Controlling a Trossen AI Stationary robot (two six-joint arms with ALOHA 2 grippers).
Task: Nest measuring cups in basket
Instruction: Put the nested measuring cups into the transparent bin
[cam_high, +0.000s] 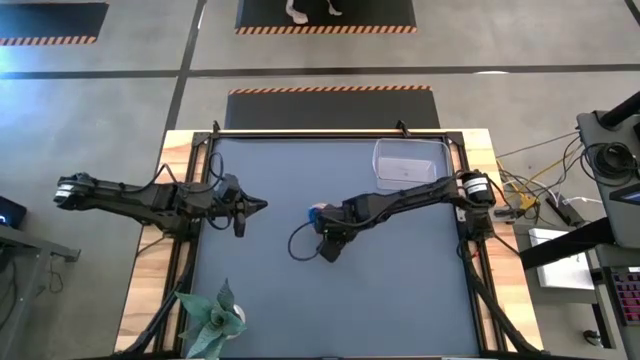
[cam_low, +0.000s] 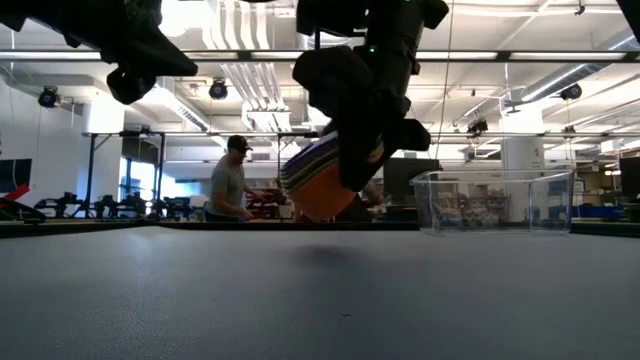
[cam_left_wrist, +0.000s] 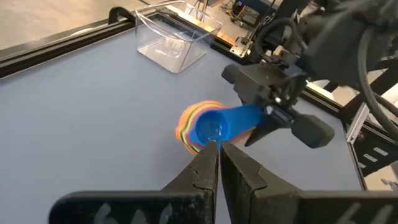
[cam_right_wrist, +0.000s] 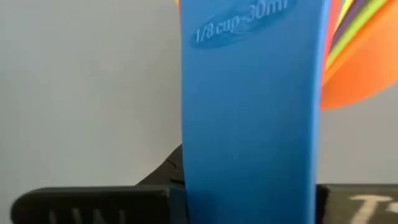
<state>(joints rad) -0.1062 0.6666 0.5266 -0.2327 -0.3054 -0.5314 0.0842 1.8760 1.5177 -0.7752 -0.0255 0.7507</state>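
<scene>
Our right tool (cam_high: 322, 222) is clamped on the flat blue handle (cam_right_wrist: 252, 124) of the nested measuring cups (cam_left_wrist: 202, 127), holding the stack tilted just above the grey tabletop (cam_high: 400, 290), near its middle. The blue cup sits innermost, with orange, yellow and other coloured rims fanned around it. The clear basket (cam_high: 408, 163) stands well apart from the stack, at the far right corner. Our left tool (cam_high: 258, 205) hovers clenched and holding nothing, pointing at the stack from the side opposite the basket
</scene>
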